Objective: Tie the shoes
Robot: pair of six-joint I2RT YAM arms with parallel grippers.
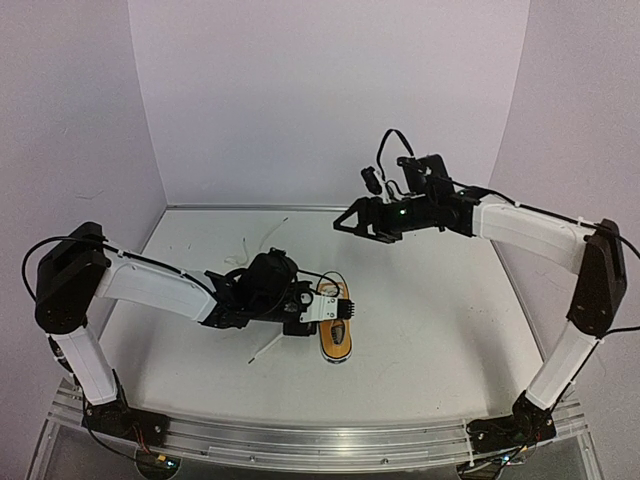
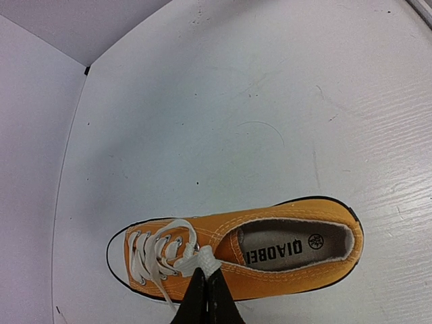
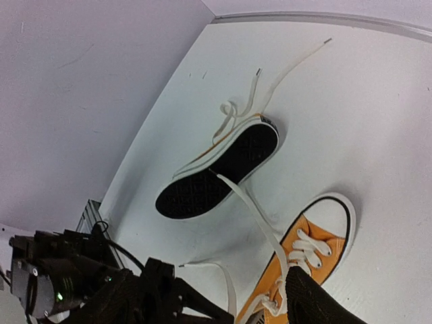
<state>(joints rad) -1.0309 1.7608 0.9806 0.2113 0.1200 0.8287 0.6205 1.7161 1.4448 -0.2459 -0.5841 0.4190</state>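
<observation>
The orange shoe [image 2: 270,270] stands upright on the white table, seen in the top view [image 1: 337,328] and the right wrist view [image 3: 283,270]. My left gripper [image 2: 206,271] is shut on the white lace knot [image 2: 199,258] at the shoe's top eyelets, reaching in from the shoe's side [image 1: 322,305]. The other shoe [image 3: 216,172] lies on its side beyond it, black sole showing; my left arm hides it in the top view. One lace [image 3: 253,212] runs from that sole's edge toward the orange shoe. My right gripper [image 1: 350,222] hangs high above the table, open and empty [image 3: 209,293].
Loose lace ends trail toward the back left corner [image 3: 297,54] [image 1: 250,245]. Another lace end lies on the table left of the orange shoe [image 1: 265,347]. My left arm [image 3: 47,283] fills the lower left of the right wrist view. Walls close the table's left, back and right sides.
</observation>
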